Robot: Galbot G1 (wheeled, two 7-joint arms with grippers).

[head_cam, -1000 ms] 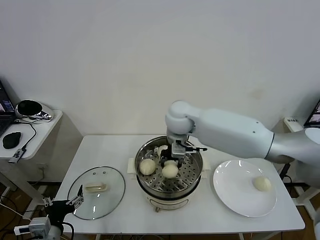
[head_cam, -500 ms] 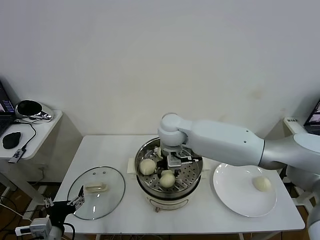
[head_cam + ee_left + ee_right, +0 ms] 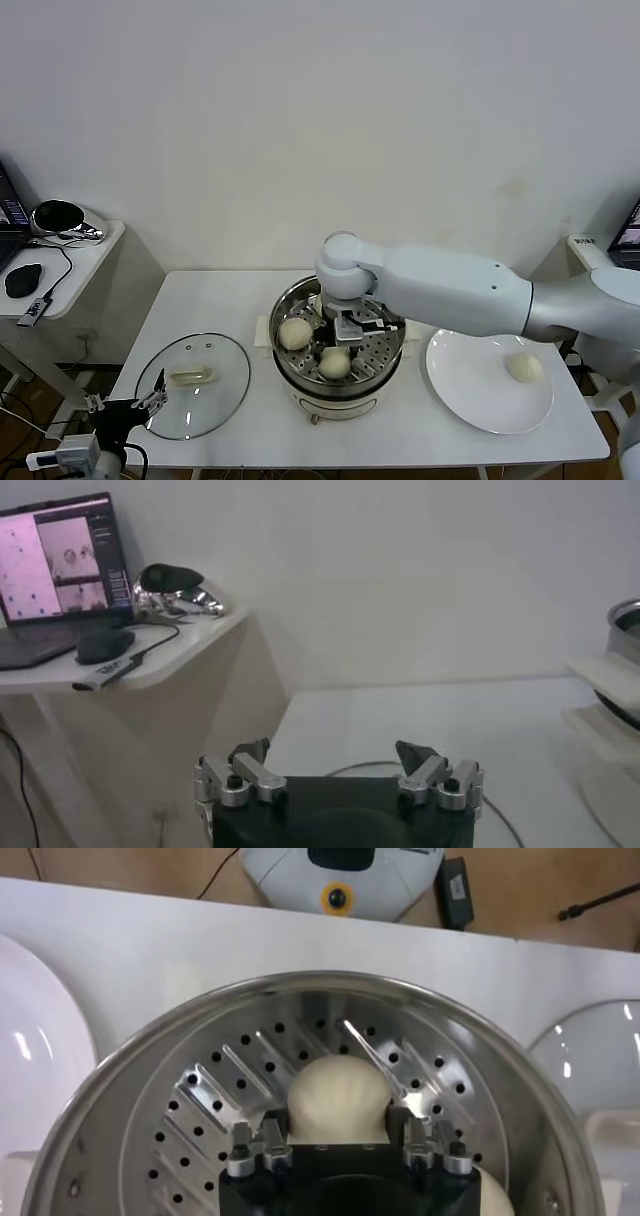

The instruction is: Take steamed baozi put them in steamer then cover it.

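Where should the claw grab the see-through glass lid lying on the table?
Probably the cream-white oblong handle at the middle of the round clear glass lid, coming straight down from above: the lid lies flat on the white table, and its handle is the only raised part.

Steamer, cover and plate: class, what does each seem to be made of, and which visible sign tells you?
Steamer: polished steel, judging by its mirror-like perforated tray.
Cover: apparently clear glass; the table shows through, with a cream handle.
Plate: glossy white, perhaps ceramic or plastic.
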